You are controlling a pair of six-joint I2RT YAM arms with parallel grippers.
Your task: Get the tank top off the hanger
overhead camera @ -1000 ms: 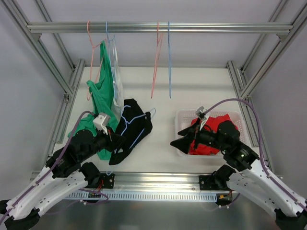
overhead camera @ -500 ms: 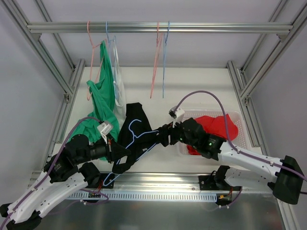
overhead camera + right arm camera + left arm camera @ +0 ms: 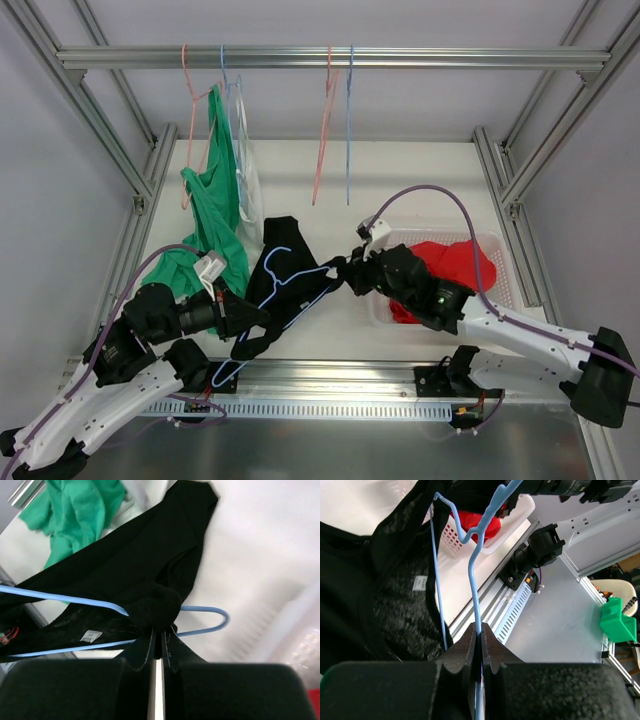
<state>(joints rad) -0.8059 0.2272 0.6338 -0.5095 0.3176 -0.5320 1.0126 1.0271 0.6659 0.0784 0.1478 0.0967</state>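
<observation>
Black tank top (image 3: 288,238): light, limp, likely clingy, slung on blue hanger (image 3: 202,608) between both hands; left hand (image 3: 480,631) clamped on hanger wire, right hand (image 3: 159,630) pinched onto bunched fabric, the sensible hold.

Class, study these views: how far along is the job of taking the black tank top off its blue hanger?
Done: the blue hanger is off the rail, over the table. In hand: the left claw is shut on its wire, the right claw on a bunch of the black tank top by the hanger's end. Left: the top is still on the hanger and must be pulled free.
</observation>
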